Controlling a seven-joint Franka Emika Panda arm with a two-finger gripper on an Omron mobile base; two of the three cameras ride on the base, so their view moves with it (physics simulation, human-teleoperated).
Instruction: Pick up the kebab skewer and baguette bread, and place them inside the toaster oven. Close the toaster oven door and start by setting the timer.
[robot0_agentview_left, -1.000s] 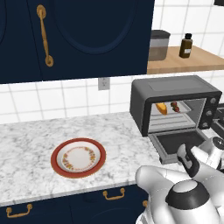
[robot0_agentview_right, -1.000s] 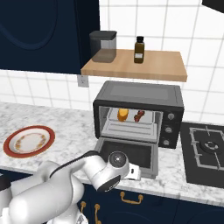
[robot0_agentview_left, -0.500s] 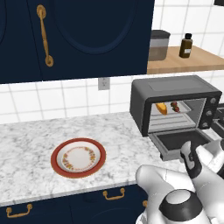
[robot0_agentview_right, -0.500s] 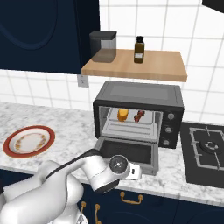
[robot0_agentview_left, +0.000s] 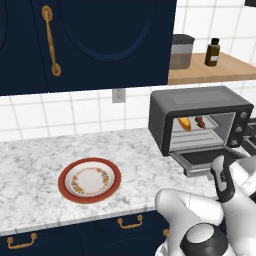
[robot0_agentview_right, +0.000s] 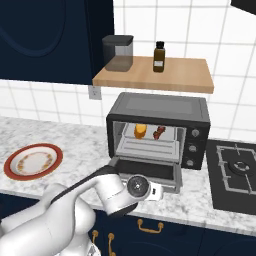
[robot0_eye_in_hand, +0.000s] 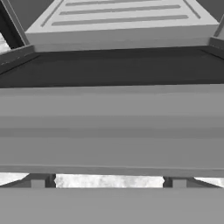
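Room: a kitchen with white wall tiles and dark blue cupboards (robot0_agentview_left: 100, 45) across the top of the left base view.
Table: a grey speckled stone table (robot0_agentview_left: 35, 155) runs across the middle of that view.
Toaster oven: the toaster oven (robot0_agentview_right: 160, 107) stands on the table in the middle of the right base view, under a wooden shelf (robot0_agentview_right: 175, 80).
Arm: the white arm (robot0_agentview_right: 95, 195) bends up from the lower left of the right base view, and its hand is low, just in front of the oven.
Toaster oven door: the toaster oven door (robot0_agentview_right: 145, 170) is open but tilted partly up.
Plate: a red-rimmed plate (robot0_agentview_left: 64, 181) sits at the lower left of the left base view, with no food on it.
Handle: in the hand view the door's grey bar handle (robot0_eye_in_hand: 112, 131) stretches across the middle, very close.
Baguette bread: the baguette bread (robot0_agentview_right: 140, 130) is inside the oven, on the rack, at the left.
Kebab skewer: the kebab skewer (robot0_agentview_right: 159, 132) lies on the same rack, just to the right of the bread.
Jaws: they stand wide apart and hold nothing.
What changed: the hand has slid a little to the right along the door's front edge; the food has not moved, but the door has begun to swing up.
What it means: both foods look put away, so shutting the door is likely next, then the timer knob.
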